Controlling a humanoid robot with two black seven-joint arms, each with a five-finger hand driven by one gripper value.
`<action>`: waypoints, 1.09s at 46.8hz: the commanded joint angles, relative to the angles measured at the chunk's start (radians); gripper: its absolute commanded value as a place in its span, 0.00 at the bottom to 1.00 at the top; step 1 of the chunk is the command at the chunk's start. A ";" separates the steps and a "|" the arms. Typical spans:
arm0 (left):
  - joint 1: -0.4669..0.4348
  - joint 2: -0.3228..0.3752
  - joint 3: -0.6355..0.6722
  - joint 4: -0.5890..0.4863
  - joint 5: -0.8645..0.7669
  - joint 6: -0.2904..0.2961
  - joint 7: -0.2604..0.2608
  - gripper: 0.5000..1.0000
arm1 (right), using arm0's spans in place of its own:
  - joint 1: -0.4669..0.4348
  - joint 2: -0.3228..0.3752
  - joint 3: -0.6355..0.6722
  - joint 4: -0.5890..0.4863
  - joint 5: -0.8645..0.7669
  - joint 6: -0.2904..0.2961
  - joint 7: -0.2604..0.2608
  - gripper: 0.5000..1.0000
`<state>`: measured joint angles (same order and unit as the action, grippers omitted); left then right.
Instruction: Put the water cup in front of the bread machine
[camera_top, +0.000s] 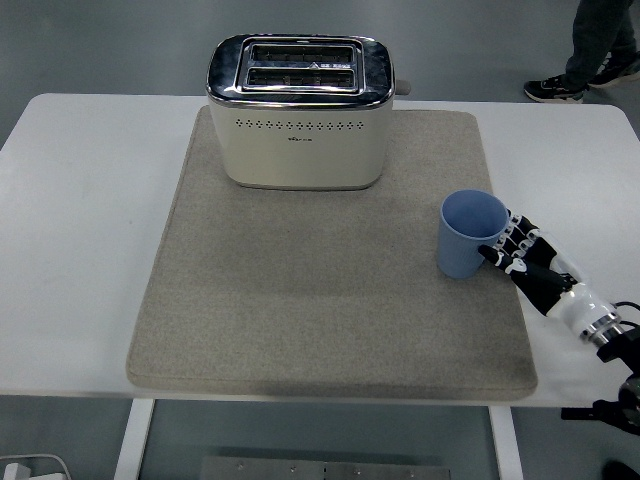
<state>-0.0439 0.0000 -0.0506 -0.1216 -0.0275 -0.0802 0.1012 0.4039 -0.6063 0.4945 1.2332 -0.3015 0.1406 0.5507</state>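
On the mat's right edge, right hand (525, 258) touches blue cup (471, 234)

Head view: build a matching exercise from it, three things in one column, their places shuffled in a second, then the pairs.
Things:
1. cream and chrome two-slot toaster
2. light blue plastic cup
3. black and white right hand

Places:
A. at the cup's right side, over the edge of the grey felt mat
B. far end of the mat
C. near the mat's right edge

Pairs: 1-B, 2-C, 3-A
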 joint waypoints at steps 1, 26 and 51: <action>-0.001 0.000 0.000 0.000 0.000 0.000 0.000 1.00 | 0.000 0.011 0.001 -0.003 -0.002 -0.001 -0.002 0.83; -0.001 0.000 0.000 0.000 0.000 0.000 0.000 1.00 | 0.000 0.043 0.001 -0.015 -0.004 -0.019 -0.002 0.83; -0.001 0.000 0.000 0.000 0.000 0.000 0.000 1.00 | 0.024 0.097 -0.001 -0.014 -0.027 -0.044 -0.006 0.83</action>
<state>-0.0445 0.0000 -0.0506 -0.1215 -0.0277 -0.0797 0.1013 0.4250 -0.5108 0.4949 1.2195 -0.3243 0.0967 0.5446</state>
